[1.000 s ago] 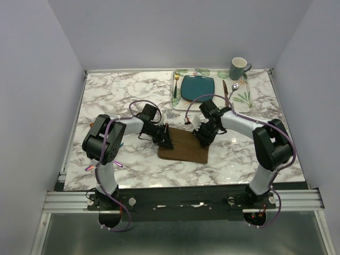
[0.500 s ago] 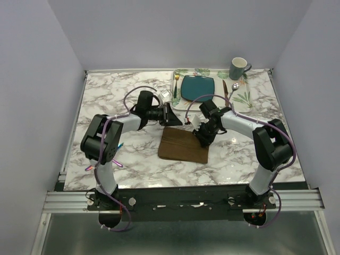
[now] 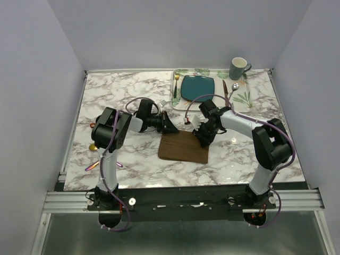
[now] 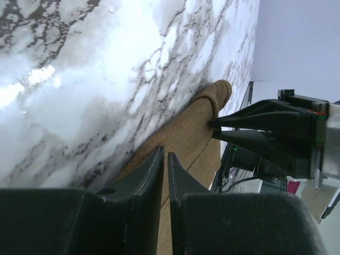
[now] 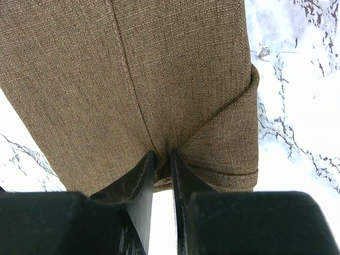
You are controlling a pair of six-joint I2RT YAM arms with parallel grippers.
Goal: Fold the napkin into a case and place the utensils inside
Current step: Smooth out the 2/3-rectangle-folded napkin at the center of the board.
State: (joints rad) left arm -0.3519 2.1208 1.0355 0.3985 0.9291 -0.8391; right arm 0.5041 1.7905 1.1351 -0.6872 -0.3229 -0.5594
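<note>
The dark brown napkin (image 3: 180, 149) lies folded on the marble table, in front of the arms. My right gripper (image 3: 203, 139) is at its right edge and is slightly open around a fold of the cloth (image 5: 175, 95), which bunches up between the fingertips. My left gripper (image 3: 171, 127) is at the napkin's far left corner, jaws together with nothing between them; the napkin (image 4: 186, 138) lies just beyond its tips. Slim purple-pink utensils (image 3: 89, 167) show at the near left, mostly hidden by the left arm.
A leaf-printed placemat (image 3: 241, 98) at the back right holds a teal plate (image 3: 197, 88), a gold fork (image 3: 176, 84), a dark knife (image 3: 225, 91), a spoon (image 3: 234, 87) and a grey mug (image 3: 238, 68). The right gripper's fingers (image 4: 255, 127) show in the left wrist view.
My left gripper left the napkin's left part, swung up toward the far side, then came back down to the far left corner. The right gripper has stayed in place.
</note>
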